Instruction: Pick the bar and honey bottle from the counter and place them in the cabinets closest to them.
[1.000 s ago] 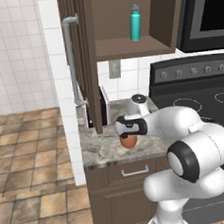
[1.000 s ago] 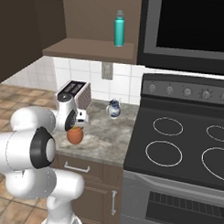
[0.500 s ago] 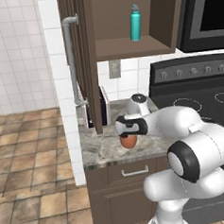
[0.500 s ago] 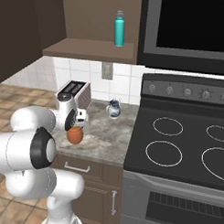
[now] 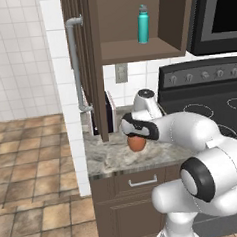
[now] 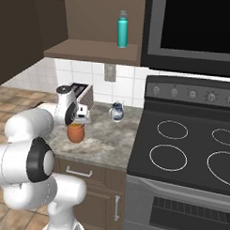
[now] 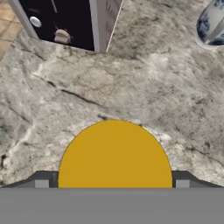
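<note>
Honey bottle [image 7: 114, 154] is seen low in the centre of the hand view as a broad yellow lid, with the fingers [image 7: 42, 180] spread wide on either side of it and pressed against it, so it is held. In the left base view the honey bottle [image 5: 136, 144] hangs upright just above the tabletop [image 5: 113, 158] near the middle of the frame, directly under the gripper [image 5: 135, 134]; in the right base view it [image 6: 75, 133] sits left of centre beneath the gripper [image 6: 78, 121]. The step in hand is judged to be the lift of the bottle. It would be done well if the hand were kept centred over the lid, raised steadily with the pads flanking the rounded body below the lid, and kept closed evenly, since a squat round jar may slip or tip if pinched off-centre or too high. The open cabinet [image 5: 135, 49] at the top of the frame, where a teal bottle [image 5: 142, 24] stands on the shelf, is judged the likely destination. A dark toaster [image 7: 65, 22] lies at the upper left of the hand view and a small jug [image 7: 211, 24] is cut off at its upper right. The bottle's body is hidden beneath its lid in the hand view, the fingertips are cut off by the lower edge, and the bar cannot be made out.
</note>
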Available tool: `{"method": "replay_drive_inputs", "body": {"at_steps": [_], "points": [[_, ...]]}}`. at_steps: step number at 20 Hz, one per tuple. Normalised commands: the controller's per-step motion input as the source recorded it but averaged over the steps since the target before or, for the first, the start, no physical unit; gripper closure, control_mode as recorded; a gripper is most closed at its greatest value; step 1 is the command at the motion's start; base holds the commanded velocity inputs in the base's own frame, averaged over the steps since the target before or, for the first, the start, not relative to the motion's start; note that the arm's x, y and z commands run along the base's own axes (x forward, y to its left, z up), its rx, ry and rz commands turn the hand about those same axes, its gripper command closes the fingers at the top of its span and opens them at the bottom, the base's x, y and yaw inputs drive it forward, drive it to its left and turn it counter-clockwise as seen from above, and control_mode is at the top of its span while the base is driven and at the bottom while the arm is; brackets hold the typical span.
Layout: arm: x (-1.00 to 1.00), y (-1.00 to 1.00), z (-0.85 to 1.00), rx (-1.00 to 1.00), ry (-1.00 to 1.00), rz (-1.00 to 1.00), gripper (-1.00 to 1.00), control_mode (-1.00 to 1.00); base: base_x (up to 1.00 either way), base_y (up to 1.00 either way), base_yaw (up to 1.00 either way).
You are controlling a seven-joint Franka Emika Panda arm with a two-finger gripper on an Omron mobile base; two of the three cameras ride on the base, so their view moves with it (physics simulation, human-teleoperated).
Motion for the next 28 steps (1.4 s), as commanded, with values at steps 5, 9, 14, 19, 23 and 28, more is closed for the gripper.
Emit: {"method": "replay_drive_inputs", "body": {"at_steps": [5, 9, 14, 19, 23, 28], "points": [[-0.09, -0.01, 0.56, -0.02, 0.07, -0.05, 1.0, -1.0, 0.0, 0.0, 0.0], [-0.19, -0.05, 0.55, -0.02, 0.04, -0.06, 1.0, -1.0, 0.0, 0.0, 0.0], [-0.34, -0.13, 0.49, -0.01, 0.0, -0.05, 1.0, -1.0, 0.0, 0.0, 0.0], [-0.46, -0.19, 0.44, 0.0, 0.0, -0.04, 1.0, -1.0, 0.0, 0.0, 0.0], [-0.59, -0.13, 0.38, 0.0, -0.02, 0.0, 1.0, -1.0, 0.0, 0.0, 0.0], [-0.38, -0.06, 0.56, 0.0, -0.09, 0.0, 1.0, -1.0, 0.0, 0.0, 0.0]]}}
